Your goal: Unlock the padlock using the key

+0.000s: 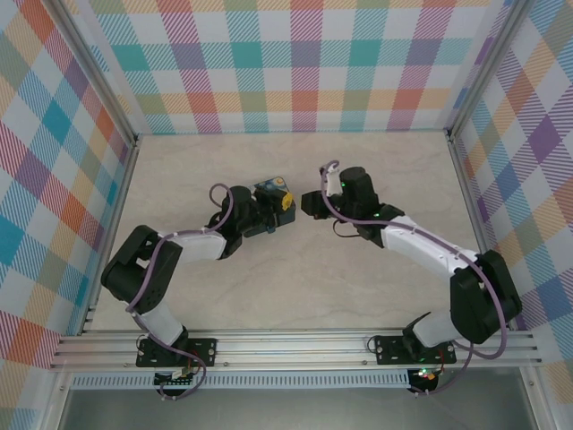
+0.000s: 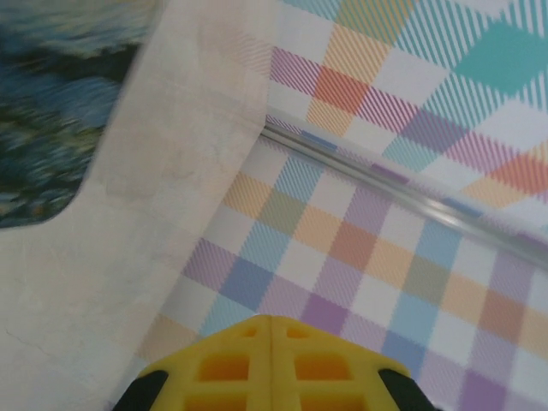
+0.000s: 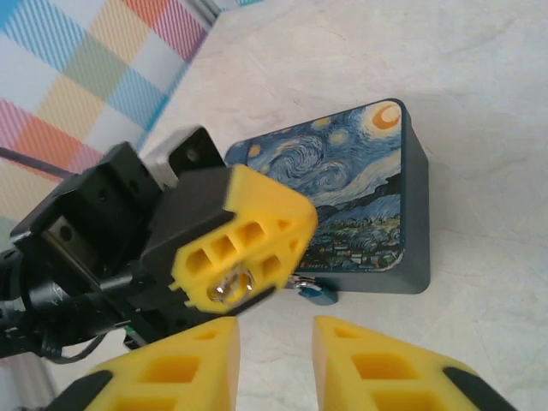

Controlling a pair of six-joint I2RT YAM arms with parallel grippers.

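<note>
Pale, faintly veined tabletop [image 1: 295, 287], boxed in at the back and on both sides by pastel plaid walls [image 1: 286, 63], with a ribbed aluminium rail [image 1: 295, 345] along the near edge. Near the middle, a dark-blue starry-night tin [image 3: 342, 188], lying flat with its painted lid up.

From the near-left base, the left arm [image 1: 192, 244], folded low, elbow out toward the left wall, forearm stretched toward the centre. At its end, the left gripper [image 1: 285, 203], above the tin, yellow fingers [image 2: 231, 372] pressed flat together with only a seam between them. Impossible to tell about anything thin pinched there. In the right wrist view, a small shiny metal bit [image 3: 229, 287] at the lower edge of those fingers, identity unclear.

From the near-right base, the right arm [image 1: 421, 242], elbow close to the right wall, wrist pointing left toward the other claw. At its end, the right gripper [image 3: 276, 368], partly open, a clear gap between its two yellow fingers, holding nothing.

Against the tin's near side wall, the padlock [image 3: 319, 294]: a tiny teal speck below the left fingertips and just ahead of the gap in the right gripper.
</note>
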